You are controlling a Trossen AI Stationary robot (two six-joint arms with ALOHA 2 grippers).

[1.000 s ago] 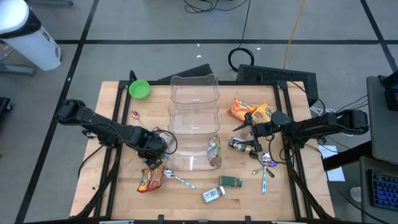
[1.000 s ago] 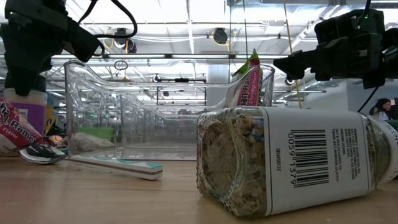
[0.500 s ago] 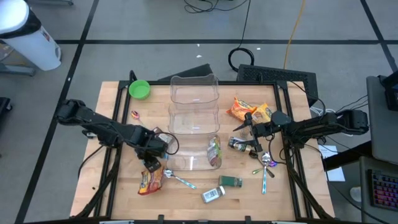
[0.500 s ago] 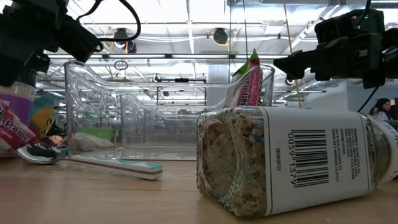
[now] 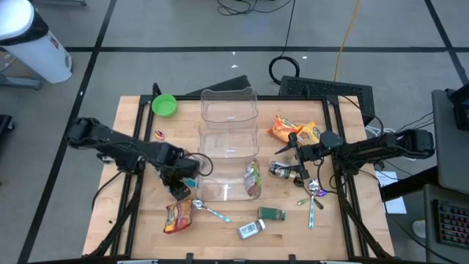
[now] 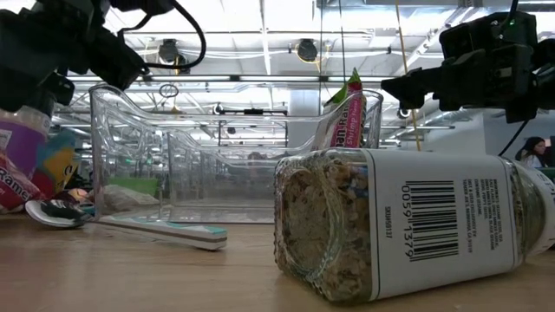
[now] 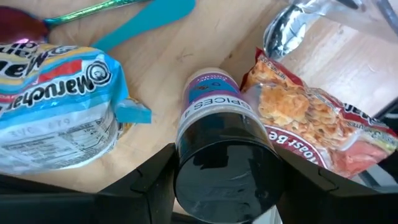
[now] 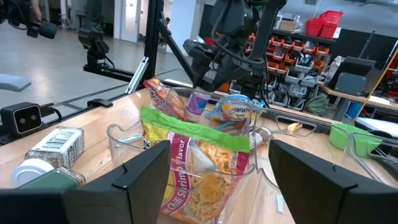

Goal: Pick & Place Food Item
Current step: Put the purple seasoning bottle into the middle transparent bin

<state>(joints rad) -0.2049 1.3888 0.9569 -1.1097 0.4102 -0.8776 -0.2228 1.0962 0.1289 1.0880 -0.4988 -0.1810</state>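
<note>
closest to the low camera lies a barcoded spice jar (image 6: 408, 230) on its side, filling the foreground; past it a teal-handled spoon (image 6: 130, 224) and the clear bin (image 6: 234, 152), with a green-topped noodle packet (image 6: 349, 113) leaning inside.

over half a second the left gripper (image 5: 178, 178) has risen and drawn back toward the bin's near corner, carrying a purple-labelled spice bottle (image 7: 214, 124) pinched between its fingers (image 7: 146, 180). the red ramen packet (image 5: 176, 216) and the spoon's bowl, crowded under the arm a moment ago, now lie uncovered on the wood. that looks like a finished pick, with the carry into the bin still ahead.

only the left wrist view proves the grasp: the bottle's dark cap sits squarely between the fingers, above a blue maruchan packet (image 7: 56, 118) and the ramen packet.

farther off, the right gripper (image 5: 297, 158) waits spread open beside an orange snack bag (image 5: 289, 130), unmoved.
</note>
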